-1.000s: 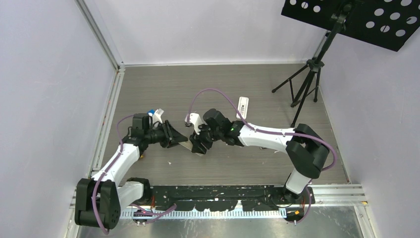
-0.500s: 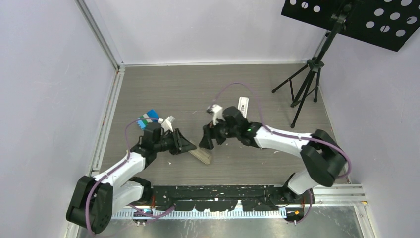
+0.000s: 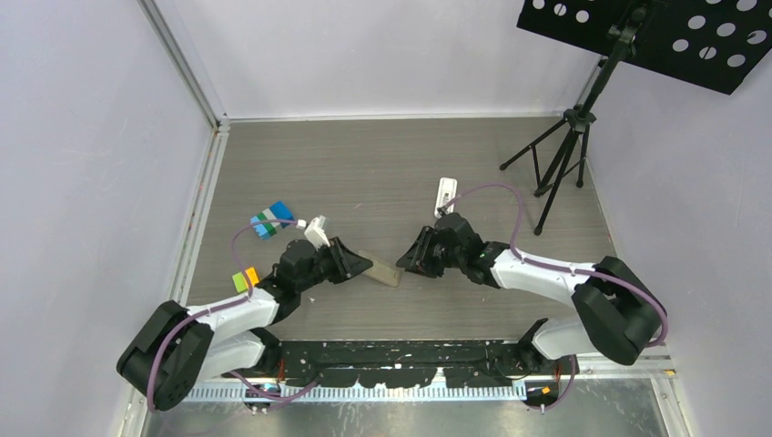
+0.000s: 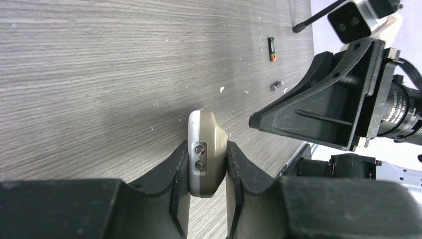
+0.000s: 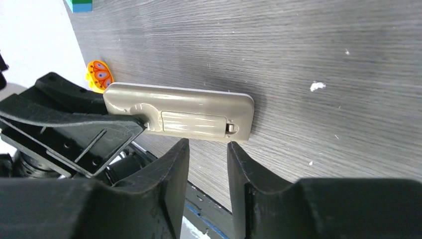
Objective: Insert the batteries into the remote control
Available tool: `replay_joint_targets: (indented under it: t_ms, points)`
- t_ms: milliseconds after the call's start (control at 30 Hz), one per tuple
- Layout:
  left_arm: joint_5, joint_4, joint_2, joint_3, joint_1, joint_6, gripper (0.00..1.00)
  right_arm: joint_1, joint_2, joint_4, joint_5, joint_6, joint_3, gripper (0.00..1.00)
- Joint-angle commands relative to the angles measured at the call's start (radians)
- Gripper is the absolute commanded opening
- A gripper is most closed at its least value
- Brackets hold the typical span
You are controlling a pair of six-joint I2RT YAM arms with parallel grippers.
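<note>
Table [image 3: 364, 164]: grey wood grain, white flecks.
Flat bar [image 5: 179, 112]: grey-tan, white edge.
Remote [image 3: 444, 193]: white, dark marks.
Battery [image 4: 271, 49]: dark, orange end.
Block [image 3: 271, 218]: blue, green, white stripes.
Left gripper [image 4: 207, 149], right gripper [image 5: 208, 147]: black.
Cable [image 3: 492, 188]: purple.

bar [image 3: 382, 271] left of R arm [image 3: 537, 271]; remote [image 3: 443, 193] behind

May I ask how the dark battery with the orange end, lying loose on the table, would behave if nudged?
The battery is a slim cylinder lying on its side, so a sideways nudge would probably roll it. It looks tiny, so likely light and awkward to pinch. The table looks smooth, so it might slide too.
</note>
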Motion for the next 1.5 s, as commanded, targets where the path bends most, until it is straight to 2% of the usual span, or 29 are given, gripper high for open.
replay_joint_targets:
  t_ms: [0, 200, 567, 667, 833, 1133, 1467]
  points:
    - [-0.111, 0.086, 0.031, -0.001, -0.020, -0.009, 0.00, 0.007, 0.031, 0.083, 0.026, 0.134, 0.005, 0.36]
    - [-0.129, 0.035, 0.032, -0.022, -0.027, -0.049, 0.00, 0.011, 0.063, 0.174, 0.024, 0.150, -0.034, 0.40]
    - [-0.160, -0.170, -0.014, 0.007, -0.027, -0.101, 0.00, 0.011, 0.154, 0.267, -0.004, 0.161, -0.032, 0.46]
    - [-0.154, -0.174, -0.002, 0.010, -0.027, -0.101, 0.00, 0.011, 0.174, 0.284, -0.013, 0.160, -0.027, 0.46]
    - [-0.146, -0.164, 0.020, 0.012, -0.028, -0.102, 0.00, 0.011, 0.194, 0.294, -0.034, 0.155, -0.013, 0.39]
    - [-0.141, -0.159, 0.027, 0.013, -0.028, -0.101, 0.00, 0.011, 0.224, 0.279, -0.047, 0.148, -0.001, 0.42]
    - [-0.117, -0.147, 0.051, 0.018, -0.029, -0.101, 0.00, 0.011, 0.253, 0.307, -0.094, 0.170, 0.003, 0.38]
